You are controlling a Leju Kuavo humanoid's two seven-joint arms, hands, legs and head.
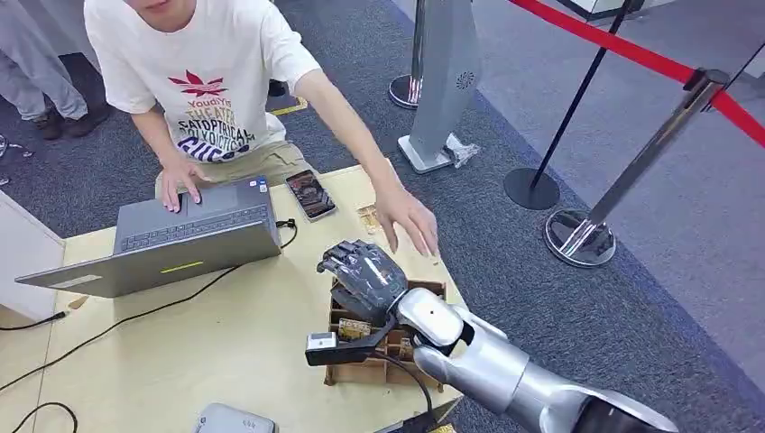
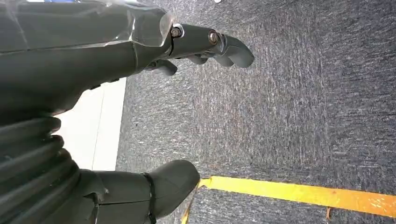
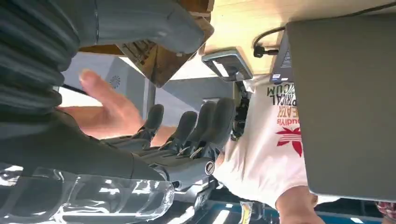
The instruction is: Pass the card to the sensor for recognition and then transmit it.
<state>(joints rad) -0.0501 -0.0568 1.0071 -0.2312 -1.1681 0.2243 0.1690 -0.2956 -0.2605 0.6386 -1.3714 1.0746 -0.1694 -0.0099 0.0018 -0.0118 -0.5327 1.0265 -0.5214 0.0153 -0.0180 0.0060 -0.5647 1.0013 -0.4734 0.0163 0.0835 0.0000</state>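
My right hand hovers over a wooden compartment box at the table's right side. Its fingers stand apart from the thumb with nothing between them. A person's open hand reaches in just beyond it, palm toward my fingers, also empty. A small pale patterned piece lies on the table beside that hand; I cannot tell whether it is the card. My left hand hangs over dark carpet, thumb and fingers apart, holding nothing.
A grey laptop with the person's other hand on it sits at the table's far left, and a phone lies beside it. A grey rounded device sits at the near edge. Cables cross the table. Barrier posts stand right.
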